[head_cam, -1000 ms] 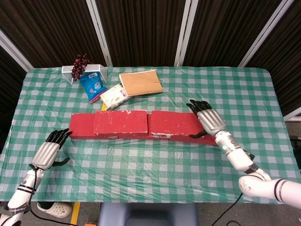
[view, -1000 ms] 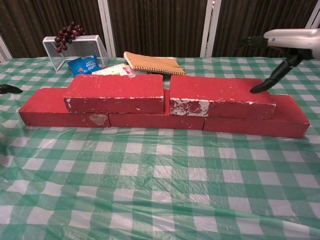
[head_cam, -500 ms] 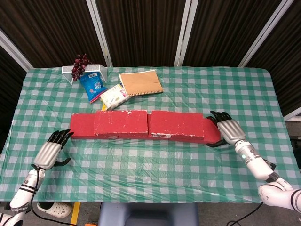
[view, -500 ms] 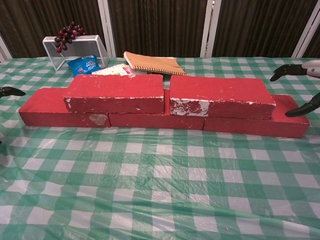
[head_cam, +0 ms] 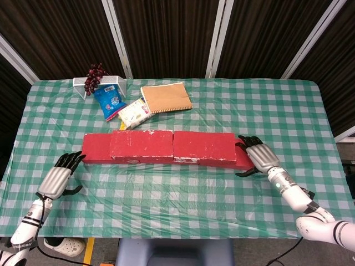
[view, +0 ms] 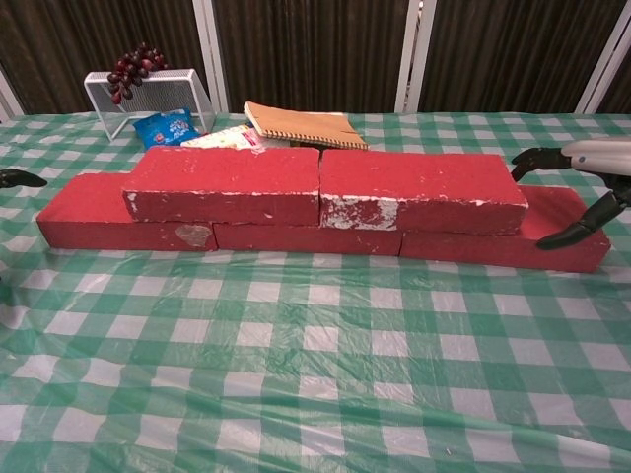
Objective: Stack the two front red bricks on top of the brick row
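Two red bricks lie end to end on top of the red brick row (head_cam: 95, 148) (view: 306, 237): the left upper brick (head_cam: 141, 145) (view: 225, 184) and the right upper brick (head_cam: 204, 147) (view: 419, 189), with no gap between them. My right hand (head_cam: 258, 158) (view: 592, 156) is at the row's right end, holding nothing. Its fingers are spread, with fingertips by the right upper brick's end face and the thumb in front of the bottom brick's end (view: 562, 232). My left hand (head_cam: 58, 177) (view: 15, 177) rests empty, fingers apart, left of the row and clear of it.
Behind the row lie a brown notebook (head_cam: 166, 97) (view: 301, 122), a snack packet (head_cam: 135, 113), a blue bag (head_cam: 109, 101) (view: 163, 126) and a wire basket (head_cam: 100, 86) (view: 148, 94) with grapes (head_cam: 94, 77). The green checked cloth (head_cam: 177, 191) covers the table.
My right hand left the top of the right upper brick, swung out to the row's right end, then came back left. The right upper brick slid left against its neighbour. My left hand barely moved.
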Tool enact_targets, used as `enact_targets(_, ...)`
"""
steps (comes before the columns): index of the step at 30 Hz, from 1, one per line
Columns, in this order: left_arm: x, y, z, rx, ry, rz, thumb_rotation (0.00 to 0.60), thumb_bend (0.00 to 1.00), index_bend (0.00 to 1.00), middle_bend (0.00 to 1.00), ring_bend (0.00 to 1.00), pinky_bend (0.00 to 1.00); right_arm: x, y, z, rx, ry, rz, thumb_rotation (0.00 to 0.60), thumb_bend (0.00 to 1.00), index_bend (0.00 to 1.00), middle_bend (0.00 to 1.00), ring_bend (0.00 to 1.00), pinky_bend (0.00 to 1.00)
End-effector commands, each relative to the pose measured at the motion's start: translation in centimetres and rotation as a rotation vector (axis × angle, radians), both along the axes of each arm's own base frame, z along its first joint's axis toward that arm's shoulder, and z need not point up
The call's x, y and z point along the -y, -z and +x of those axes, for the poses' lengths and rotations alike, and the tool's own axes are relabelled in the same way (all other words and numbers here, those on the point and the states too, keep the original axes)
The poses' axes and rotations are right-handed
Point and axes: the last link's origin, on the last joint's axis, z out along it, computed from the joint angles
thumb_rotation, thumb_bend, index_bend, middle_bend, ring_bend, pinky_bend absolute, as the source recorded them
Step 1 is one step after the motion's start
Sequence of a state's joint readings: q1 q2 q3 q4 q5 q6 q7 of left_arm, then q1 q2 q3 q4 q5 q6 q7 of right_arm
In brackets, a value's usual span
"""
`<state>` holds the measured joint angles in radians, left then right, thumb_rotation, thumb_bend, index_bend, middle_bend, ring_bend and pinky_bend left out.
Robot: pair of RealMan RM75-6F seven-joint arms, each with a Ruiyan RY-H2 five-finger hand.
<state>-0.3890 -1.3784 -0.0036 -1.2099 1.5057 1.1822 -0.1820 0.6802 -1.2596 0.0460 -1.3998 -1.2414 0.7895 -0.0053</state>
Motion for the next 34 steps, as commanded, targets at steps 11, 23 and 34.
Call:
enact_targets(11, 0.2, -0.4, 0.1, 0.001, 0.010, 0.020, 0.600, 0.26, 0.00, 0.00, 0.00, 0.04, -1.6, -1.6, -0.3, 0.052, 0.011, -0.048, 0.441, 0.07, 0.16, 0.00, 0.00, 0.07)
enact_targets(23, 1.4, -1.7, 1.0, -0.038, 0.047, 0.116, 0.600, 0.28, 0.00, 0.00, 0.00, 0.04, -12.3, -7.1, -2.8, 0.102, -0.073, -0.437, 0.472, 0.09, 0.00, 0.00, 0.00, 0.01)
enact_targets(34, 2.5, -2.2, 1.7, -0.095, 0.062, 0.179, 0.600, 0.30, 0.00, 0.00, 0.00, 0.04, -15.0, -7.3, -4.4, 0.052, -0.074, -0.519, 0.470, 0.10, 0.00, 0.00, 0.00, 0.00)
